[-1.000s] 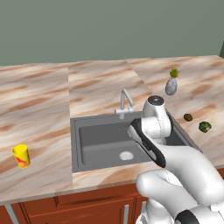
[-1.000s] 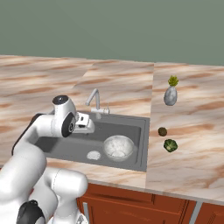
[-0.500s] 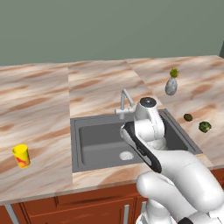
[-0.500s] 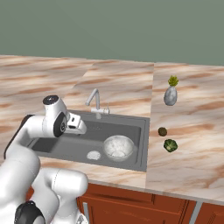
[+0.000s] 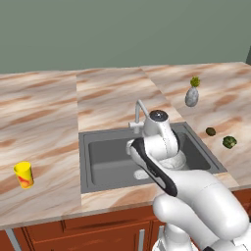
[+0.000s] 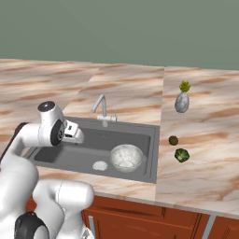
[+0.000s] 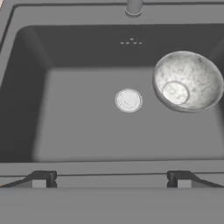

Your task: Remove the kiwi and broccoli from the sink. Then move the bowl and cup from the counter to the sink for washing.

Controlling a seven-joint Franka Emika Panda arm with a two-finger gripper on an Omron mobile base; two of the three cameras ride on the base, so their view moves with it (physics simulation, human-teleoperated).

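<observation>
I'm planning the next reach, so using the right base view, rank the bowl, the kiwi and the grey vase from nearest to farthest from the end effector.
The end effector hangs open over the sink's left side.
1. bowl, in the sink's right half.
2. kiwi, on the counter right of the sink.
3. grey vase, farther back on the right.

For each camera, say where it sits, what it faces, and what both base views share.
Left base view: behind the arm's left, facing the sink and the cup; the arm rises lower right.
Right base view: behind its right, facing the bowl; the arm rises lower left.
Hand view: above the basin, open gripper at bottom.
Shared: kiwi, broccoli.
</observation>
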